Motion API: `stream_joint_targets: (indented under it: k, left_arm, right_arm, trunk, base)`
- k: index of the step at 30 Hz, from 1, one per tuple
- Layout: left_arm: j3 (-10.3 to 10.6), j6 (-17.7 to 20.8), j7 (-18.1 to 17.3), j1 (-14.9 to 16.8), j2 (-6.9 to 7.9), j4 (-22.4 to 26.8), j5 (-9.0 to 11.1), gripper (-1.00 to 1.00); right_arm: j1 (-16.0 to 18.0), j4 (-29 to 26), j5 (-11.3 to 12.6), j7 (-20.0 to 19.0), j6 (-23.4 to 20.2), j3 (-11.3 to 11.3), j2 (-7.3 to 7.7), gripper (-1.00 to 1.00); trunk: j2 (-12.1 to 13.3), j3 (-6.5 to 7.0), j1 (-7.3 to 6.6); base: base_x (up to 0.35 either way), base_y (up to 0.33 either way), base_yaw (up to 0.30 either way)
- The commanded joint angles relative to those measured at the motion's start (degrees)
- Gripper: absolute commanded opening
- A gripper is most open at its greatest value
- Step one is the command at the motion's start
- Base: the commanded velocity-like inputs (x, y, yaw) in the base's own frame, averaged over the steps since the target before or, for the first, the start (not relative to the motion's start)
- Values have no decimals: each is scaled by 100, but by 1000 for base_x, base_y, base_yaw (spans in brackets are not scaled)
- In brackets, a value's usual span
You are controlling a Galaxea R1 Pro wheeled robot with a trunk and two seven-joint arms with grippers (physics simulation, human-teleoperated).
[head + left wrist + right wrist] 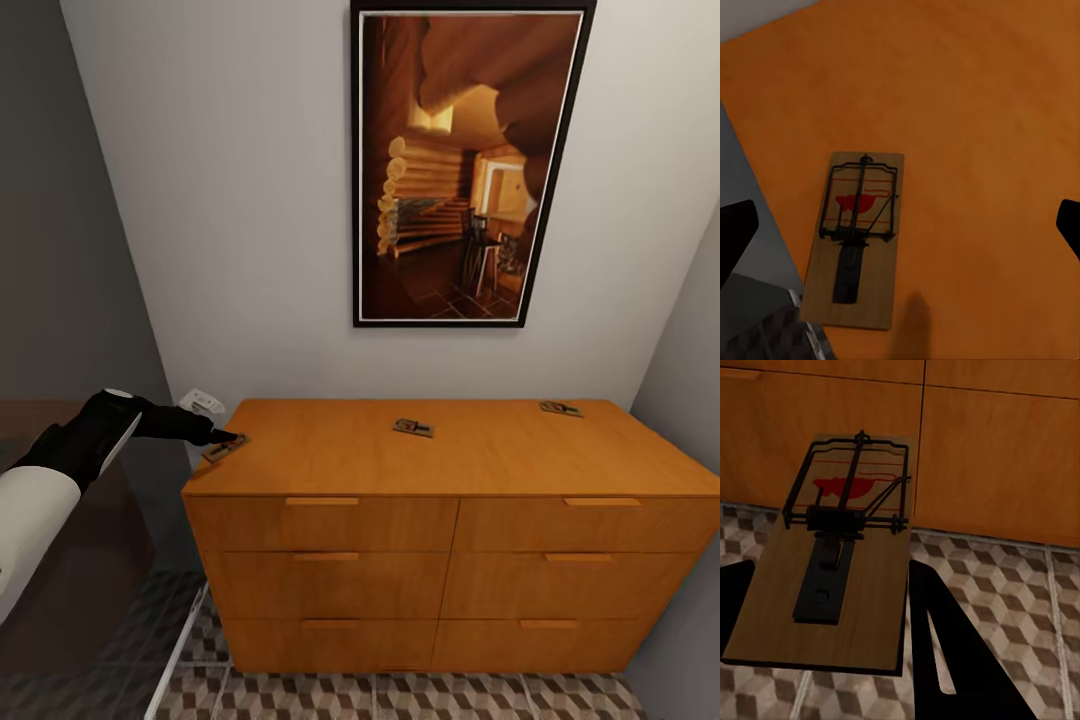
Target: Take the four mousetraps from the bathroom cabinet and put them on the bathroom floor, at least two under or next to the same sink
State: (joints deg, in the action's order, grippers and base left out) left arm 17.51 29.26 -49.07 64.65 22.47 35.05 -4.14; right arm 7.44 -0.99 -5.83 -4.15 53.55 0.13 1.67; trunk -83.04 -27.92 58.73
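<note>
While the left gripper [228,437] hovers spread over a mousetrap [224,447] at the cabinet's [450,470] left edge, the right gripper [825,607] seemingly pinches another trap [832,577].

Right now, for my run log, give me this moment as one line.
left gripper: open, at trap on cabinet corner | right gripper: holding trap above tiled floor | cabinet top: three traps

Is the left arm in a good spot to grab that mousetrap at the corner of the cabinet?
Probably yes. The left gripper is right at the corner mousetrap, jaws open on either side, and nothing lies between them on the cabinet top.
</note>
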Motion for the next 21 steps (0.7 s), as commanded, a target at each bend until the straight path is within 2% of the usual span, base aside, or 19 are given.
stream_joint_targets:
  k: [1, 15, 21]
  left_arm:
    - [10, 27, -23, 4, 3, 10, -25, 100]
    - [16, -4, -47, -1, -5, 4, -25, 100]
    - [16, -235, -49, -4, -5, -152, -25, 100]
  right_arm:
    - [4, 2, 3, -33, 15, -4, 4, -100]
    - [4, 2, 3, -31, 15, -4, 9, -100]
    - [4, 2, 2, -33, 15, -4, 9, -100]
  trunk:
    - [-4, -11, 0]
    - [-4, -19, 0]
    - [-4, -19, 0]
  base:
    - [0, 0, 0]
    - [0, 0, 0]
    - [0, 0, 0]
